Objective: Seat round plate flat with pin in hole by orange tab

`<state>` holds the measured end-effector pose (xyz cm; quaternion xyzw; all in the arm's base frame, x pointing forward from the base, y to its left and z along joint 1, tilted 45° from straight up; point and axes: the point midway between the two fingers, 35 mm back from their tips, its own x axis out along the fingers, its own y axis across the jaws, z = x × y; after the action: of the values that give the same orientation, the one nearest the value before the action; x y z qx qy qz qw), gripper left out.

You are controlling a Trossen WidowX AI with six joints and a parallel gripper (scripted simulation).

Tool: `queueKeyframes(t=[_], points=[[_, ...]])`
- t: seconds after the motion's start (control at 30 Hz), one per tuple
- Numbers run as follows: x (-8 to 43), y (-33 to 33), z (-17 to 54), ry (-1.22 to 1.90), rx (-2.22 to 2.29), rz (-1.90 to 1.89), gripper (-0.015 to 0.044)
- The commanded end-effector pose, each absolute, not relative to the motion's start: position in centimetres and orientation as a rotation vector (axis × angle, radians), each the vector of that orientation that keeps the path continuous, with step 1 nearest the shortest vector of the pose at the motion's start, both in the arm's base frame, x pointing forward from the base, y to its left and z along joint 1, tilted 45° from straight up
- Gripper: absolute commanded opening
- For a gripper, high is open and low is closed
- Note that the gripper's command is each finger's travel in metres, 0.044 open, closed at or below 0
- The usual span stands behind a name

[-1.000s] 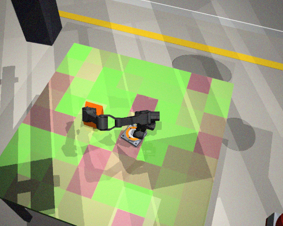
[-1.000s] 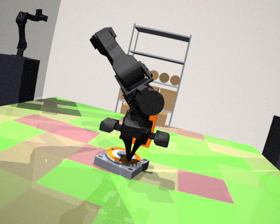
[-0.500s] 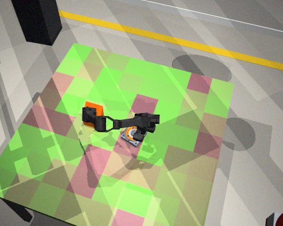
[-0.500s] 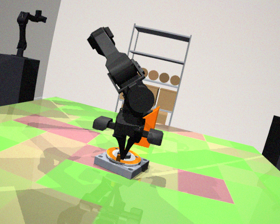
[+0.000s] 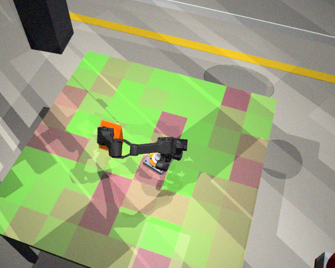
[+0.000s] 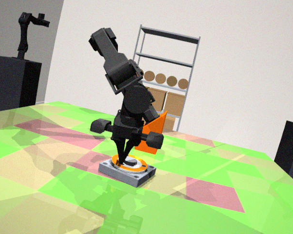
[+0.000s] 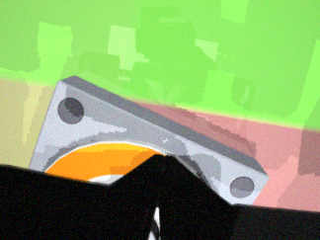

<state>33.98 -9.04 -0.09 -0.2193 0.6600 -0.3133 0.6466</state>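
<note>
Green, pink and tan patches: the table top (image 5: 197, 125) is a patchwork of these colours, crossed by pale streaks and soft shadows.
Floor: grey, with angular light and dark shapes, a yellow stripe (image 5: 215, 49) and a thin white line (image 5: 215, 10) running across it beyond the table.
Walls: plain and pale in the exterior view, darker grey at the far left.
Shelving: a metal rack (image 6: 167, 72) stands against the wall, carrying brown boxes and a row of round brown items.
Pedestals: a dark block (image 6: 13, 81) at the left bears a second small arm (image 6: 29, 28); another dark block (image 6: 289, 153) stands at the right edge.
Arm mount: an orange block (image 6: 154, 133) on the table, behind the arm (image 6: 120, 69).
Base: a grey square block (image 6: 126, 173) with corner holes, near the table's middle.
Plate: the round plate (image 6: 139, 167), orange-rimmed and white inside, lies on the base; whether it sits flat or tilted cannot be told.
Post: a dark round shape (image 6: 132, 162) at the plate's centre.
Gripper: the gripper (image 6: 122, 160) points down, fingers closed together with nothing between them, tips meeting the plate's near-left part beside the post.
Wrist view: the dark fingers cover the lower frame, with the orange rim and a base corner showing above them.
</note>
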Motion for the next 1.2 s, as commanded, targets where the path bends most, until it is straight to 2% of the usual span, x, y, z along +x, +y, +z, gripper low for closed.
queueKeyframes(t=[0.0, 1.17], points=[[33.4, -9.6, 0.1, 1.511, -0.504, -0.718, 0.0000], [29.7, -11.0, 2.3, 1.513, -0.506, -0.718, 0.0000]])
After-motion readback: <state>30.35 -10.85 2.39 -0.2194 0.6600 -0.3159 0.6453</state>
